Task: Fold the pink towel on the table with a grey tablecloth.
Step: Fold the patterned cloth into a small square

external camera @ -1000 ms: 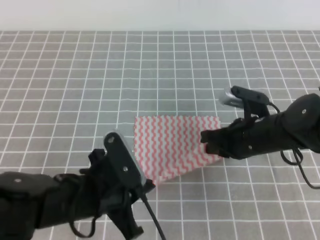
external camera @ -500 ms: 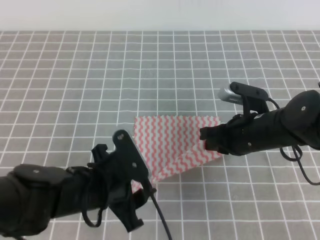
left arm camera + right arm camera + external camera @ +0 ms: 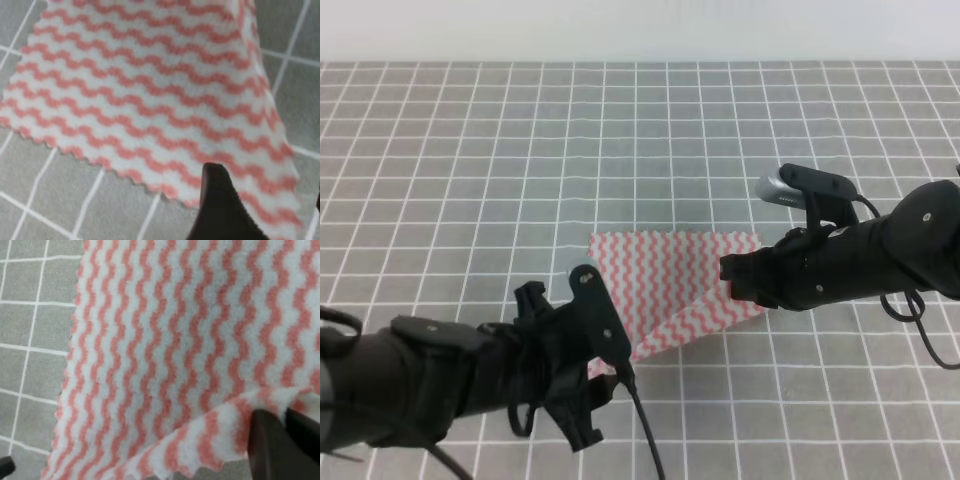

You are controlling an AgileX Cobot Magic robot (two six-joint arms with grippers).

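Around the pink towel [image 3: 665, 290] nothing else lay on the table with a grey tablecloth [image 3: 470, 150]; only the two black arms crowded it. From the high view the left arm's bulk covered the towel's near-left corner, and the left gripper [image 3: 610, 365] sat at that corner, its jaws hidden under the wrist housing. The left wrist view showed one dark finger [image 3: 220, 210] over the towel's near edge [image 3: 150, 100], the other out of frame, so I could not tell whether it pinched the cloth. The right gripper [image 3: 728, 283] was at the towel's right edge; its wrist camera showed two dark fingers [image 3: 270, 445] pressed together on a lifted fold of the striped cloth [image 3: 175, 340], clamped on it.

Compared with a second earlier, the left arm had moved forward and to the right, its housing now nearer the towel's lower corner. The right arm had risen slightly, and over the last half second it barely changed. The towel's right lower edge was creased upward, a slanting fold running from the lower point toward the right gripper.

The grey cloth, ruled with thin white lines, filled the view to a pale wall [image 3: 640, 30] along the far edge.
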